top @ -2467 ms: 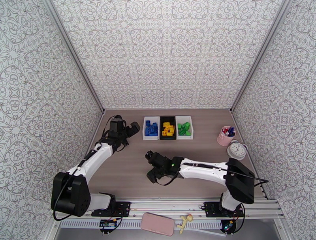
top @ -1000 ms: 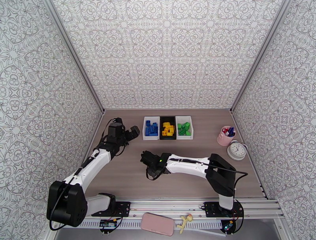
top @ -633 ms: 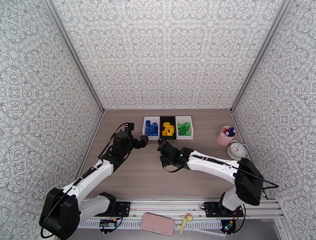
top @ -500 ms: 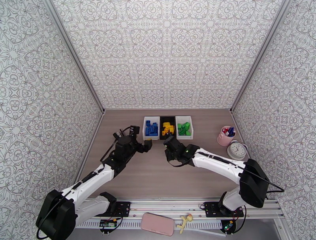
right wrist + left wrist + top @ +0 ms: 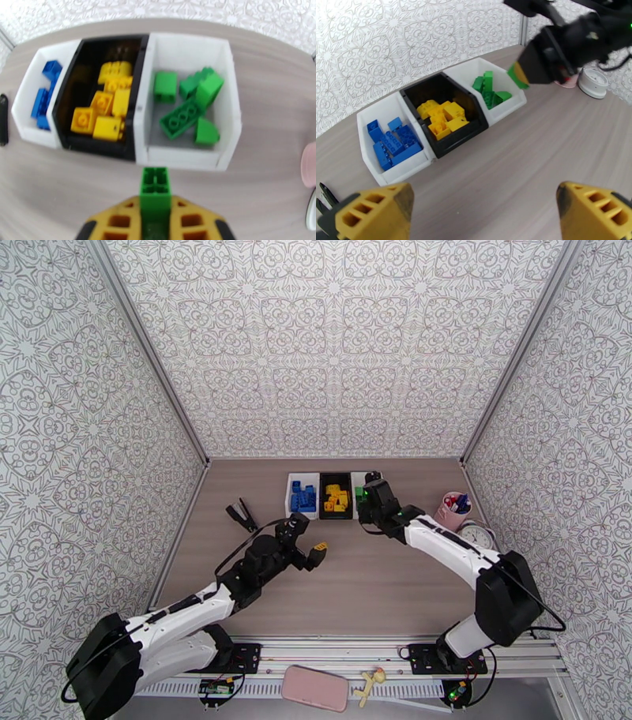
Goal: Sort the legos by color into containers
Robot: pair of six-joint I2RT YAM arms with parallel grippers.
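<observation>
**Right end effector** [image 5: 156, 211]: pressed together on one green lego [image 5: 156, 188]. I read the brick's long axis as running in line with the fingers. Its free end points away from the wrist, at the front wall of the right-hand white bin [image 5: 185, 162], and stops just short of that wall. From above, this end effector [image 5: 371, 496] overlaps the bin's near edge.

**Containers:** the right-hand white bin holds loose green bricks. The black bin [image 5: 98, 148] beside it holds yellow ones, and the left-hand white bin [image 5: 37, 136] holds blue ones.

**Left end effector** [image 5: 484, 215]: spread wide, with nothing between the yellow pads [image 5: 375, 213]. It hangs over the bare bench [image 5: 521, 158], well back from the row of bins and facing it.

**Change over the last half second:** I see the right end effector has travelled from in front of the black bin to the green one. The left end effector [image 5: 308, 537] has drawn back from the blue bin toward mid-bench.
</observation>
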